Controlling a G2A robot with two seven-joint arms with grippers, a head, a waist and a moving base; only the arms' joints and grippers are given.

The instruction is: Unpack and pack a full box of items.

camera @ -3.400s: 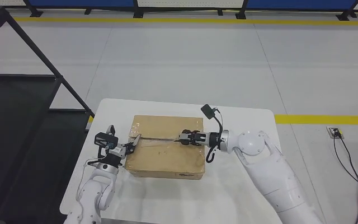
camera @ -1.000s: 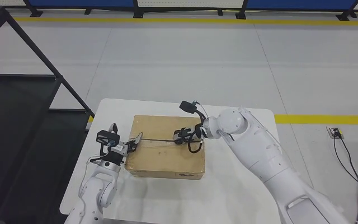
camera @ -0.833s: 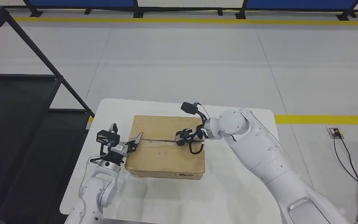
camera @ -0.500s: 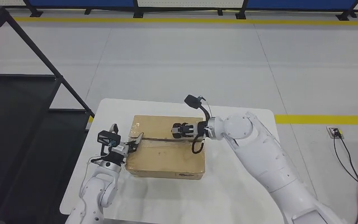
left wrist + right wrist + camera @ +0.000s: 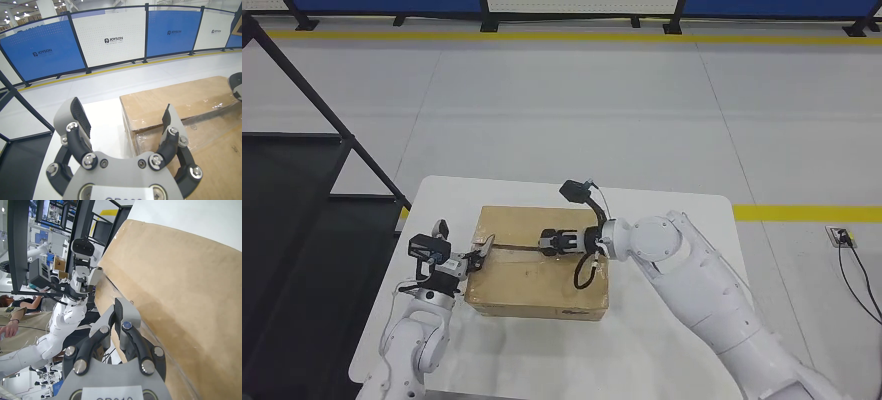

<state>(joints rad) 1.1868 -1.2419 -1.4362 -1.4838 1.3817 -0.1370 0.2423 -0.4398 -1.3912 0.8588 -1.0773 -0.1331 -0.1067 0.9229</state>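
On the brown cardboard box [image 5: 542,285], the taped seam [image 5: 514,246] is run lengthwise. The right gripper [image 5: 545,241], pinched closed, is set mid-seam; the left gripper [image 5: 482,254], spread wide, at its end.

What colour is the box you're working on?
Plain brown cardboard box, clear tape along its top seam. Clearest in the left wrist view.

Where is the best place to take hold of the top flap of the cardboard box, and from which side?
Probably the farther flap's free edge at the middle seam, coming from the short end where the open left gripper stands. There that edge sits slightly raised over a dark gap, so a finger could slip under it.
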